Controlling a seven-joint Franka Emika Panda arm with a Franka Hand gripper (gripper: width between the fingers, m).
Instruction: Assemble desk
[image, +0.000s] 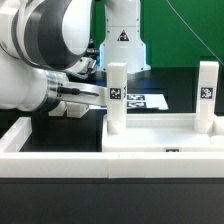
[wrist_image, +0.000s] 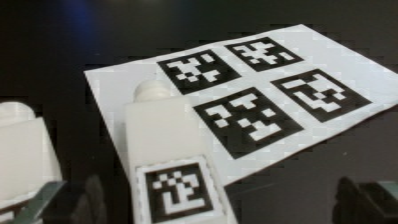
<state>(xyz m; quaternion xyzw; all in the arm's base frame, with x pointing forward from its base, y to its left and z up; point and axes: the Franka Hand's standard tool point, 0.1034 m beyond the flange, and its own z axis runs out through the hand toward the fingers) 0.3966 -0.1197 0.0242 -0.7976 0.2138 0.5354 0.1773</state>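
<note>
White plastic made up nearly every piece in view. To the exterior view's left of the leg post (image: 117, 100), the arm's gripper (image: 95, 93) reached in sideways, and its dark fingers ended just beside the post's tagged face. Whether they touched it could not be told from that side. The wrist view settled the jaws: they were spread wide, with one blurred finger (wrist_image: 54, 200) on either side of a loose leg lying on the table (wrist_image: 169, 150) and a dark gap between leg and finger, so nothing was pinched.

The leg post itself stood upright on the tabletop (image: 160, 130), at the slab's end on the exterior view's left. Behind the post the marker board (image: 148, 100) lay flat on the black table (image: 175, 95). In front of the post ran the low white border wall (image: 50, 145). Well to the exterior view's right of the post, a second leg post (image: 207, 95) stood upright at the tabletop's other end.
</note>
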